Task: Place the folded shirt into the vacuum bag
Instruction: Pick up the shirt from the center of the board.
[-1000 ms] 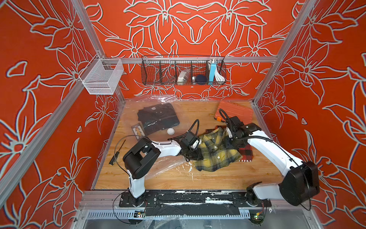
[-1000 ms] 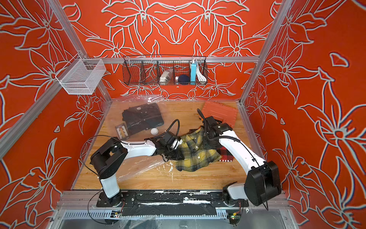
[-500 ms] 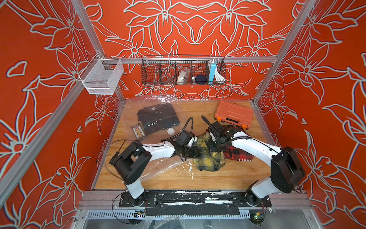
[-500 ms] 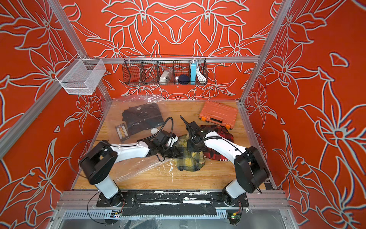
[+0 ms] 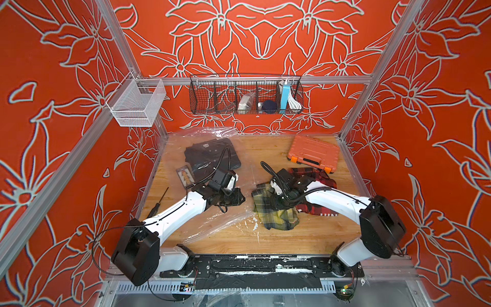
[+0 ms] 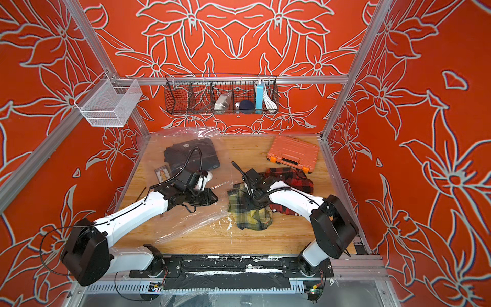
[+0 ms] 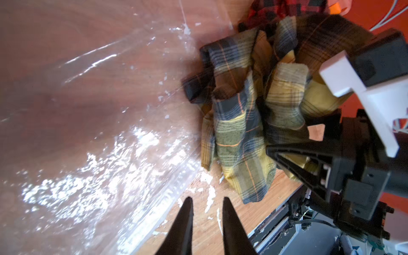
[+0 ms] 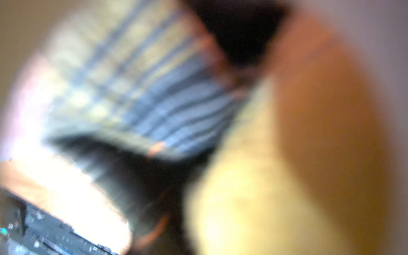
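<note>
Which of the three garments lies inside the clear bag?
The dark garment, seen through the bag at the far left; the yellow shirt and red shirt lie outside it.

1. Left arm (image 5: 180, 212) reaches low, forward and inward; left gripper (image 7: 206, 201) shows its two fingers (image 7: 183, 220) narrowly apart.
2. Right arm (image 5: 337, 198) stretches inward; right gripper (image 5: 279, 208) points down, one finger (image 7: 287, 154) visible, the other hidden.

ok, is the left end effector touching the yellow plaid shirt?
Apart. In the left wrist view, bare table shows between the left end effector and the yellow plaid shirt.
</note>
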`<state>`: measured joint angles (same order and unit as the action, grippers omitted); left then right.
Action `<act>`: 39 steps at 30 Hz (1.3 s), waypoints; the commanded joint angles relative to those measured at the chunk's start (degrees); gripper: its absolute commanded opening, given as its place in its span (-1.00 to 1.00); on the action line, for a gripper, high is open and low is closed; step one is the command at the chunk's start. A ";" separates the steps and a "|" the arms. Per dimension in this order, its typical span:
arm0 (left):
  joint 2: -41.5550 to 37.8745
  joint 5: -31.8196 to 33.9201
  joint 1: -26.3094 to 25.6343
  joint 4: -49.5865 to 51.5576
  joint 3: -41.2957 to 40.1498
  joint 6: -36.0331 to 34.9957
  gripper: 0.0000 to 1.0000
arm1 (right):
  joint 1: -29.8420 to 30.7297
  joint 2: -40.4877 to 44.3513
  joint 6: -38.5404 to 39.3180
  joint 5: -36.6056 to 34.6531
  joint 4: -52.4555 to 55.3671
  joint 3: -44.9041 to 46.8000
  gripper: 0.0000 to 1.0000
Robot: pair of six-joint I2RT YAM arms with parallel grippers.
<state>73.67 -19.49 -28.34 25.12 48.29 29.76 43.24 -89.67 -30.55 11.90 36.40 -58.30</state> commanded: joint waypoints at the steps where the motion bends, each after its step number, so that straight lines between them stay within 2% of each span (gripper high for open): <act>1: -2.61 3.03 0.86 6.10 0.78 -3.04 -0.50 | 1.78 -2.65 1.57 0.23 2.53 1.72 0.93; 8: -5.80 5.07 2.15 10.78 1.95 -4.92 -0.45 | 6.17 -12.25 3.89 -12.40 13.17 -3.82 0.97; 10: -5.72 5.07 2.19 12.23 2.53 -5.05 -0.38 | 6.22 -14.85 4.08 -15.14 14.39 -3.70 0.87; 14: -6.42 4.94 2.22 13.70 3.15 -5.17 -0.19 | 5.24 -16.62 5.03 -17.57 15.22 -2.75 0.31; 18: -6.31 5.38 2.16 13.99 3.30 -5.51 -0.17 | 2.32 -12.81 4.88 -16.56 14.99 -1.89 -0.33; 24: -4.32 4.36 2.15 12.66 2.86 -4.70 -0.17 | -6.50 -8.06 5.72 -11.47 12.70 1.13 -0.71; 26: -4.43 4.14 2.16 12.06 2.39 -4.30 -0.17 | -10.26 -5.94 6.67 -9.26 12.16 2.17 -0.79; 29: -4.35 4.19 2.15 12.05 1.99 -4.45 -0.16 | -13.05 -1.53 7.80 -9.99 14.53 1.07 -0.86; 32: -3.62 3.48 2.06 11.71 1.37 -4.61 -0.14 | -14.86 2.53 9.07 -9.48 17.74 -1.62 -0.85; 37: -2.66 4.07 -1.55 13.20 1.66 -5.67 0.06 | -16.00 6.50 10.37 -8.95 21.42 -5.72 -0.90; 39: -2.95 5.42 -3.33 15.38 2.31 -6.33 0.16 | -16.00 7.56 10.36 -5.41 21.73 -6.86 -0.96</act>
<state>70.70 -15.14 -29.67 37.52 50.13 25.06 27.46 -83.88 -21.26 4.16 54.70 -62.87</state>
